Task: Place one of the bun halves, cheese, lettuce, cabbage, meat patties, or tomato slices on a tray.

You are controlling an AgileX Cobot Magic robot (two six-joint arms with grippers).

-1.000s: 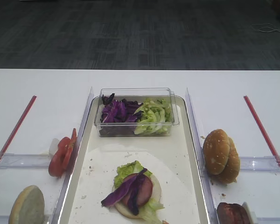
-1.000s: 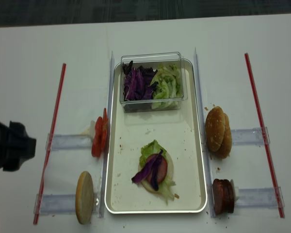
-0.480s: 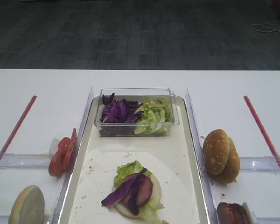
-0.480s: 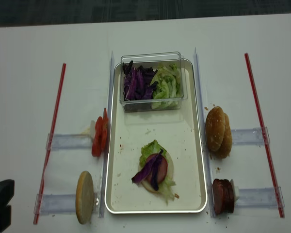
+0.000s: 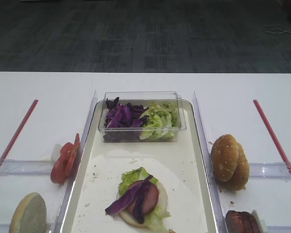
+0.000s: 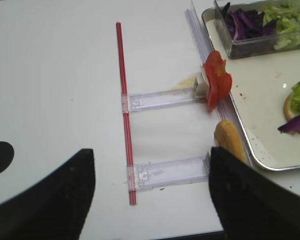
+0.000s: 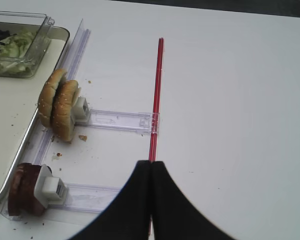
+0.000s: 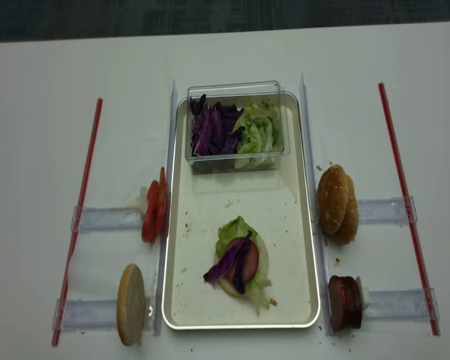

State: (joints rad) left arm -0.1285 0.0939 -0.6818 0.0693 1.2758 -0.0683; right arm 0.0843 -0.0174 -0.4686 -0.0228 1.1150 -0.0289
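Note:
The tray (image 8: 285,202) lies mid-table and holds a bun half stacked with lettuce, a meat patty and a cabbage strip (image 8: 238,264). A clear box at its far end holds cabbage (image 8: 212,127) and lettuce (image 8: 256,133). Tomato slices (image 6: 216,82) and one bun half (image 6: 229,140) stand on edge left of the tray. Right of it stand two bun halves (image 7: 59,104) and meat patties (image 7: 25,189). Cheese is not in view. My left gripper (image 6: 152,192) is wide open and empty above the table left of the tray. My right gripper (image 7: 151,167) is shut and empty over the red strip.
A red strip (image 8: 79,217) runs along the left and another red strip (image 8: 405,202) along the right. Clear plastic holders (image 6: 165,172) join them to the tray's sides. Upright clear rails (image 5: 201,126) flank the tray. A dark round spot (image 6: 0,157) marks the table.
The dark left arm has drawn back down the left edge of the overhead view and is almost out of it. The food and the tray have not moved.

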